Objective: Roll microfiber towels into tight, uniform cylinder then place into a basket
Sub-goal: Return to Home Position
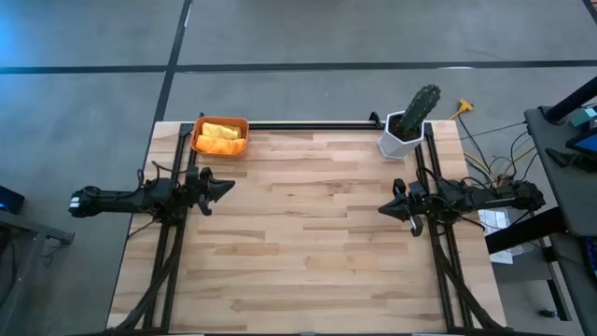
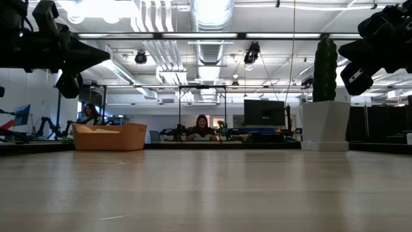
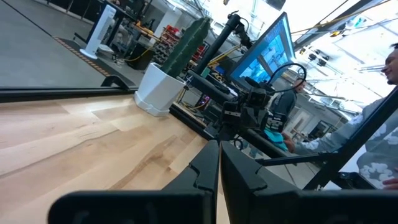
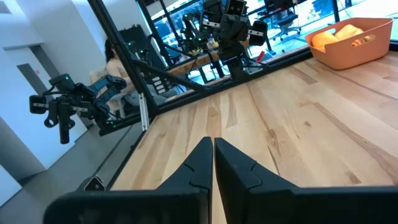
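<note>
Jaws of the left gripper (image 1: 228, 188) are pressed together, tips meeting and gripping nothing, and the right gripper (image 1: 384, 209) is closed the same way, as each wrist view shows with its dark fingers (image 3: 208, 163) lying flush. Between the two grippers lies only the bare wooden table (image 1: 308, 243), so neither has anything in its way. A white hexagonal pot (image 1: 399, 142) with a green cactus stands at the far right corner, just beyond the right gripper. Both arms lie level along the table's side edges, raised above the wood, with their grippers pointing inward at each other across the middle. The basket (image 1: 195, 142) sits at the far left corner, near the left gripper and slightly farther back, well apart from the right one. Inside it rest the rolled microfiber towels, the yellow towel (image 4: 349, 29) beside the orange towel (image 4: 322, 39).
</note>
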`<state>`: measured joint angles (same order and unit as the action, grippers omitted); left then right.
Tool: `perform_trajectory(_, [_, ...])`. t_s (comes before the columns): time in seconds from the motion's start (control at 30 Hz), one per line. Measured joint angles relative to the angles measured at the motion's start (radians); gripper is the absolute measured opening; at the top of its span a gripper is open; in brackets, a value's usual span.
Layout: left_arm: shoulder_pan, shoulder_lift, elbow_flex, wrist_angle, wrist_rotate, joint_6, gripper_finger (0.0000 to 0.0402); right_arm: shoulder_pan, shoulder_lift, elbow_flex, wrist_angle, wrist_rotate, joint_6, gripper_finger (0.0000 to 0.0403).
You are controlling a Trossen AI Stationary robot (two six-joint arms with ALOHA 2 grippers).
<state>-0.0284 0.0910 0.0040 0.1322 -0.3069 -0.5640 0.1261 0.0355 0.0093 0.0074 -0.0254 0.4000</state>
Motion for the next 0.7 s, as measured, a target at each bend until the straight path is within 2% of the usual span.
perform_trajectory(0.7, [0.0,0.0,0.0,0.0,-0.008,0.0,0.0,0.0,0.0,0.0,0.0,0.0,0.0,0.0011])
